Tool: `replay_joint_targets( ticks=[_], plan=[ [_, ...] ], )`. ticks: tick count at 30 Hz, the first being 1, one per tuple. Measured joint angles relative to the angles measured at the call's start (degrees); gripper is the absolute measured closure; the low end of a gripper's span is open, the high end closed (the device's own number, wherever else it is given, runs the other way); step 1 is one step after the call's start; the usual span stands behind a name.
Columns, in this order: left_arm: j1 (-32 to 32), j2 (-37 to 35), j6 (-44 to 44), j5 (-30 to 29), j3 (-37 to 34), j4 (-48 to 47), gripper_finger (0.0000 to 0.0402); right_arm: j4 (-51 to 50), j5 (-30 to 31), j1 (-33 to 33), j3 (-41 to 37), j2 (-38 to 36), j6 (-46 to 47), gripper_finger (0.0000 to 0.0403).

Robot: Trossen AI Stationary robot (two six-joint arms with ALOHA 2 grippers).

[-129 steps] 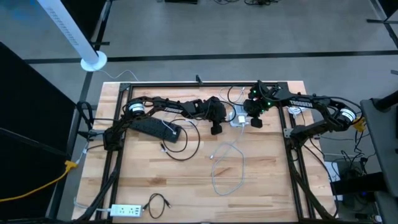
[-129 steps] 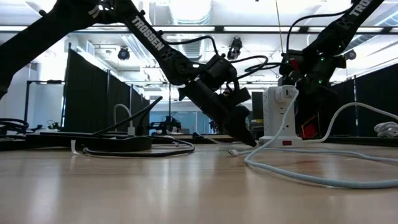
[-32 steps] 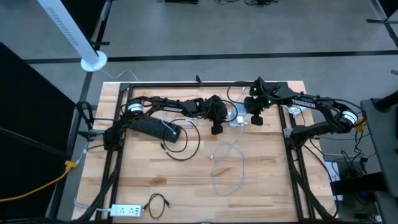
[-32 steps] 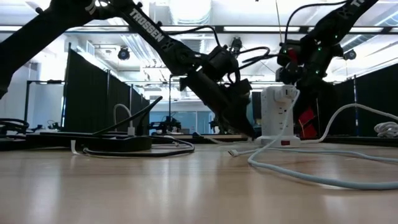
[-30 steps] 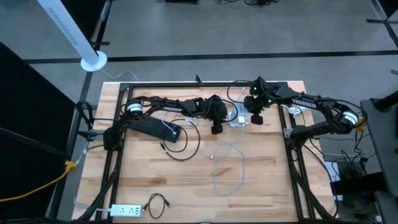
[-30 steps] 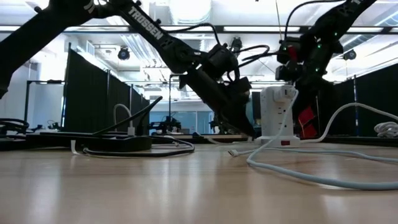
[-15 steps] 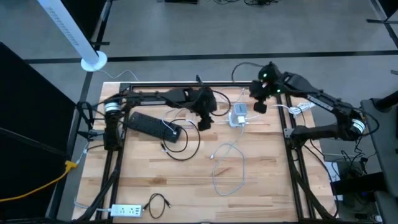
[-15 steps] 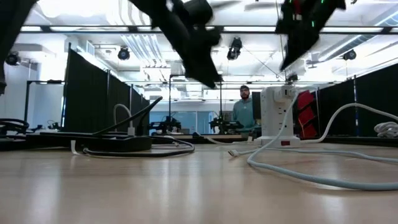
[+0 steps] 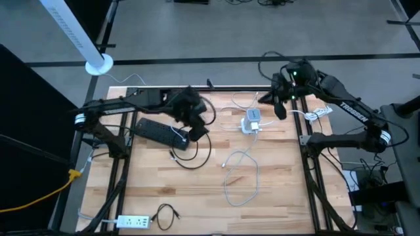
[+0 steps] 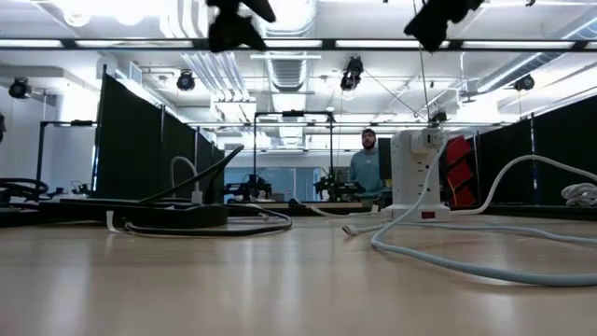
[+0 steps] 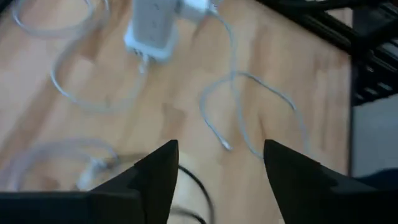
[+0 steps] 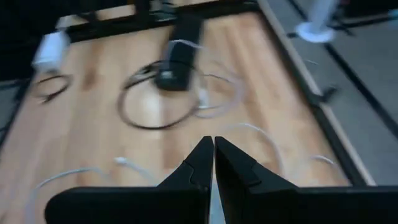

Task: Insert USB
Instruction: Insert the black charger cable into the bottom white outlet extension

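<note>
Both arms are up off the light butcher-block wooden table (image 9: pixel 164 196). Left gripper (image 9: pixel 195 128) hangs above the near end of the long black power strip (image 9: pixel 161 133), fingers (image 11: pixel 155 171) about half open with nothing between them. Right gripper (image 9: pixel 278 108) sits high by the table's back edge, fingers (image 12: pixel 200 163) pressed together tip to tip, holding nothing. The small white upright charger block (image 9: pixel 252 121) stands on the table between the two grippers, nearer the right one, below and to its left in the high view, touched by neither. A white cable runs from the block forward across the table in loose curves; the loose white USB cable end (image 9: pixel 225 165) lies flat on the wood well forward of both grippers, in front of the charger block. In the left wrist view the block (image 11: pixel 153 25) and the cable tip (image 11: pixel 226 147) both show on the wood ahead of the open fingers. In the low view the block (image 10: pixel 416 173) stands upright with the plug tip (image 10: pixel 347 229) on the tabletop just beside its base. A thin black looped cable (image 9: pixel 190 154) lies below the left gripper beside the strip. A person (image 10: pixel 364 173) stands in the room behind the table.
</note>
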Motion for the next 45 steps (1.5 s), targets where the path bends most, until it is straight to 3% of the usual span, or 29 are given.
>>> replay_joint_targets(
  ticks=[7, 16, 22, 25, 29, 33, 41, 45],
  plan=[
    [-7.60, -2.02, -11.64, -2.66, -0.11, -12.23, 0.0224, 1.50, 0.15, 16.10, -0.81, 1.81, 0.13, 0.0403],
    [-21.69, -1.80, -29.02, -2.52, -0.17, -26.83, 0.0253, 14.35, 8.22, 35.83, -5.07, 7.66, 11.37, 0.0403],
    [-34.74, -1.48, -34.45, -2.99, -1.09, -24.74, 0.0271, 17.10, 25.88, 49.61, -3.99, 12.62, 18.37, 0.0403],
    [-41.65, -0.78, -35.05, -8.24, -2.61, -21.79, 0.0278, 17.35, 31.09, 54.72, -1.81, 15.95, 24.27, 0.0403],
    [-49.83, 0.71, -33.98, -15.57, -4.71, -16.31, 0.0285, 17.26, 31.99, 59.42, 1.36, 21.36, 33.67, 0.0403],
    [-55.04, 2.02, -29.90, -16.68, -7.66, -11.24, 0.0290, 17.42, 31.73, 63.79, 5.71, 27.00, 39.25, 0.0403],
    [-57.44, 3.96, -31.68, -14.99, -11.19, -4.56, 0.0284, 17.55, 32.55, 67.28, 14.18, 39.18, 42.96, 0.0403],
    [-57.28, 5.47, -30.14, -17.41, -11.38, -1.75, 0.0271, 18.84, 32.04, 67.62, 17.30, 43.57, 42.33, 0.0397]
  ],
)
